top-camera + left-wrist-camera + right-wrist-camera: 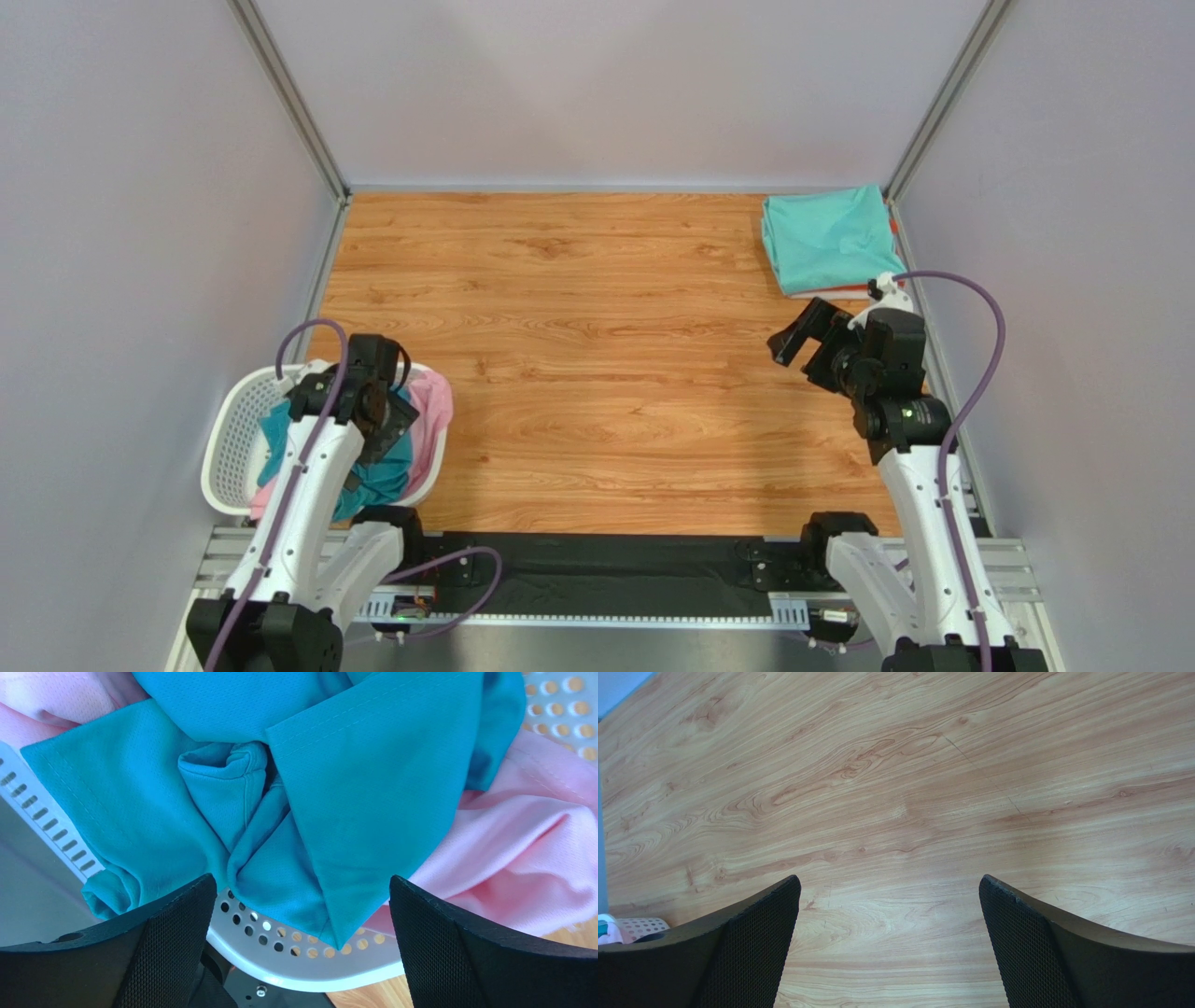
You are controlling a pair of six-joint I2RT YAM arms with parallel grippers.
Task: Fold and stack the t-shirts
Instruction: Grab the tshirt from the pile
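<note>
At the near left corner of the worktop (603,322) sits a white lattice basket (229,427) with two crumpled shirts in it: a deep teal t-shirt (210,791) bunched on top and a pink t-shirt (519,847) spread beneath it and showing at the far and right sides. One fold of the teal cloth points down across the basket's perforated wall towards the rim. The left arm (302,490) leans over the basket and the left jaws hang above the teal cloth, spread wide with nothing between them. In the left wrist view the two black fingers (161,952) frame the teal heap at the bottom corners. The middle of the worktop is plain wood grain. Further right, the right arm (905,420) reaches out over the boards, and the right jaws stand wide too, holding nothing, with only wood seen between them in the right wrist view. At the far right corner a mint green t-shirt (831,238) lies folded flat against the wall, well apart from the basket, with a thin pale edge under its near side that is too slim to name
</note>
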